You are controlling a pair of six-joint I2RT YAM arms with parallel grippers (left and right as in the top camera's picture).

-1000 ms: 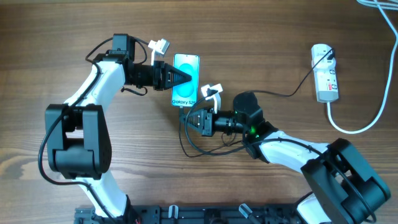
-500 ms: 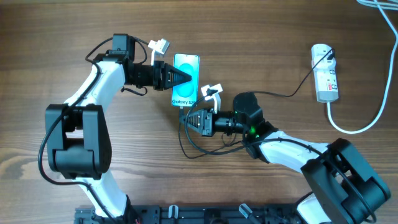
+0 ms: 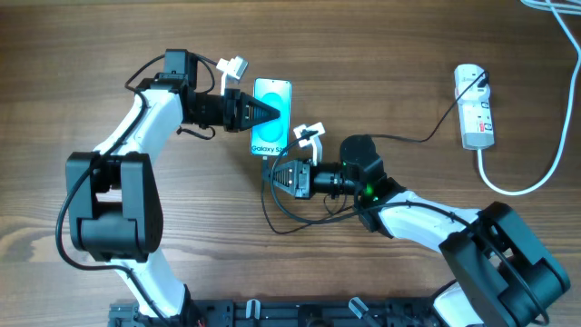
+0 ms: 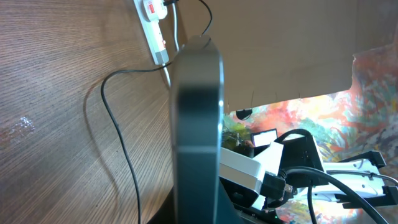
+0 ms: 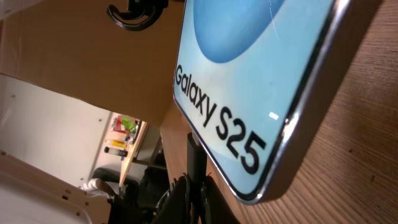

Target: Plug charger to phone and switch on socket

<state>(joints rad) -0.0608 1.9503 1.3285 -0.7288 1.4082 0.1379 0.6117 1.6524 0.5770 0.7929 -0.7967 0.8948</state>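
Note:
The phone [image 3: 272,116] has a lit cyan screen with "Galaxy S25" at its near end. My left gripper [image 3: 269,115] is shut on it from the left; in the left wrist view its dark edge [image 4: 198,118] fills the middle. My right gripper [image 3: 278,174] is shut on the plug tip of the thin black charger cable [image 3: 283,216], just below the phone's near end. In the right wrist view the tip [image 5: 196,152] rises from my fingers [image 5: 198,200] beside the phone [image 5: 261,62]; I cannot tell if they touch. The white socket [image 3: 475,107] lies far right, with the charger's black plug in it.
A thick white lead [image 3: 536,173] curves from the socket off the top right corner. The black cable loops on the wood under my right arm. The socket also shows in the left wrist view [image 4: 153,28], with the black cable [image 4: 121,137] trailing from it.
My right gripper has stayed still, just below the phone's near end. The left arm and the phone have not moved.

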